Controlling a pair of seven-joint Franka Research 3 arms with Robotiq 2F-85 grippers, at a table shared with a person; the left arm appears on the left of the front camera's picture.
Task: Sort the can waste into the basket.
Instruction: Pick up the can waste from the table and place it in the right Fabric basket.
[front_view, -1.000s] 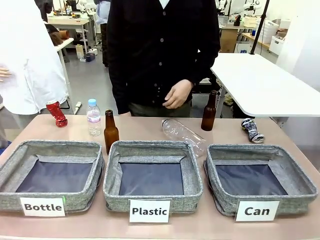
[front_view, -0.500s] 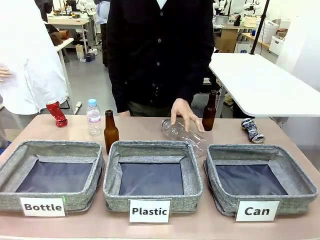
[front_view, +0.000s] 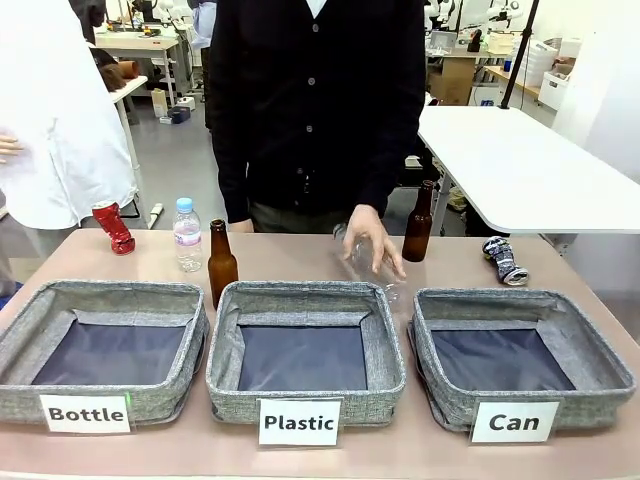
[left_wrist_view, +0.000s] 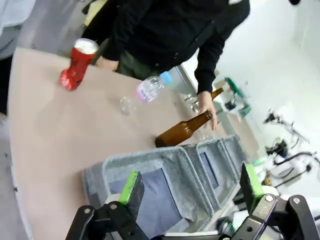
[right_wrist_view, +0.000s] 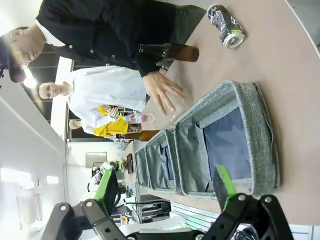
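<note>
Lying well beyond right gripper (right_wrist_view: 165, 184), silver can (right_wrist_view: 226, 24)

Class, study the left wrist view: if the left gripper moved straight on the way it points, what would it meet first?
The left gripper would probably meet the nearest grey basket first, ahead between its open fingers; depth is unclear.

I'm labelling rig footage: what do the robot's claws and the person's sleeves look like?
Left claw and right claw alike: black, jointed, two fingers tipped with bright green pads. The person's sleeves are long and black, part of a buttoned cardigan.
</note>
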